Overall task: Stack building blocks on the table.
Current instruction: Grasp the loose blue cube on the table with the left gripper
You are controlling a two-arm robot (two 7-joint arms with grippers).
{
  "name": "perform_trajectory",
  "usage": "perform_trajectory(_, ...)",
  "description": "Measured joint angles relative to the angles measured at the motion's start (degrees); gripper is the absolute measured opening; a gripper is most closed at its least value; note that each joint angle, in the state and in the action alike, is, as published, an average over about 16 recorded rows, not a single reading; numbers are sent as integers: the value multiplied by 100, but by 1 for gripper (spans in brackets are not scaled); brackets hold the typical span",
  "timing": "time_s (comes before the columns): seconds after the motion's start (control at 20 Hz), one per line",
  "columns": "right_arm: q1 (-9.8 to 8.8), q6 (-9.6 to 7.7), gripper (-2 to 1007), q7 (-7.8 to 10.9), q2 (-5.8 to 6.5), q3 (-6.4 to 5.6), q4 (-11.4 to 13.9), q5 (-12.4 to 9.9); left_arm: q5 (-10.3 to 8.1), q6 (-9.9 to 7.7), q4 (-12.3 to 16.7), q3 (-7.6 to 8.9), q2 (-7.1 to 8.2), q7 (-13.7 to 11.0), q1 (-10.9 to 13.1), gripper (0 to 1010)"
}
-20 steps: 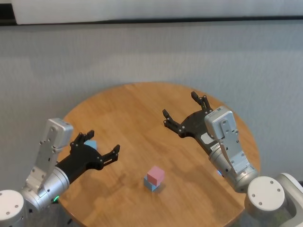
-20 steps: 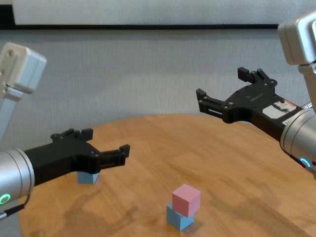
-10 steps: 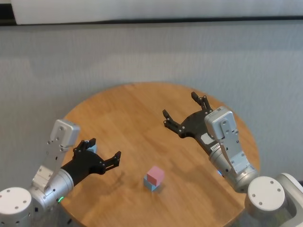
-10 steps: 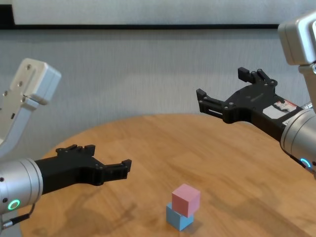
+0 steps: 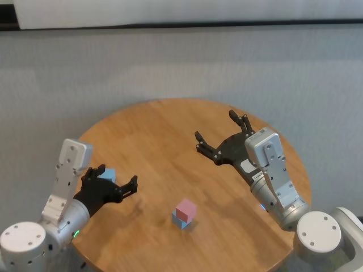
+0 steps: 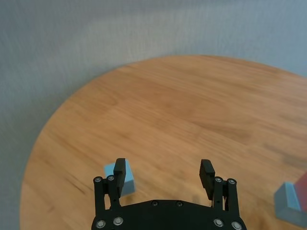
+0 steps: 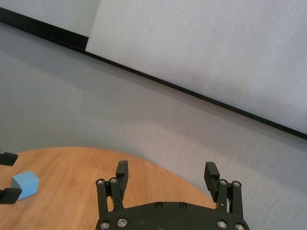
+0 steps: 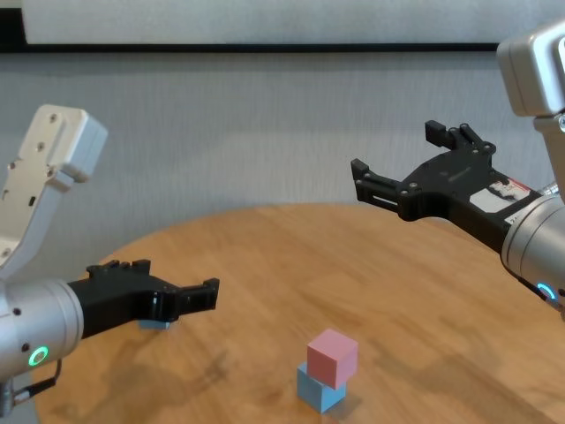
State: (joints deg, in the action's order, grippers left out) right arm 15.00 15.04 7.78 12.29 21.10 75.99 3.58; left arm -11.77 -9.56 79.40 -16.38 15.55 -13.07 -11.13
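On the round wood-grain table [image 5: 170,130], a pink block [image 5: 186,209] sat on top of a light blue block [image 5: 180,221], the pink one turned slightly askew on the cube beneath. Taking the tabletop in the head view as a clock face, this pair stood near the middle, slightly toward six o'clock. The second light blue block [image 5: 108,175] lay alone toward nine o'clock, well apart from the stack.

The left gripper [image 5: 116,183] hovered low over that side of the table with its fingers spread wide and nothing between them. In the left wrist view the lone cube [image 6: 120,177] lay just beside and partly behind one finger [image 6: 119,175], outside the gap; whether they touched could not be told. The chest view showed the same cube [image 8: 155,323] mostly hidden behind the gripper [image 8: 165,290].

The right gripper [image 5: 222,132] hung raised above the table toward two o'clock, also spread wide and empty, well apart from every block. Its wrist view looked over the far table edge to the grey wall, with the lone cube [image 7: 26,184] in the distance.

A small white label [image 8: 499,193] with dark print sat on the right gripper's body; its writing was too small to read. No other lettering showed.
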Motion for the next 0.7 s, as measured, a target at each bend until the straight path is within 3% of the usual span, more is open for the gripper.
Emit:
perform_trajectory(0.35,0,0,1001,0,0,0,0,0,101,-44,-305,159,-322,312,-148,1001)
perform_trajectory(0.7,0,0,1001,0,0,0,0,0,226,2,-621,250,-516,443,-291,1002)
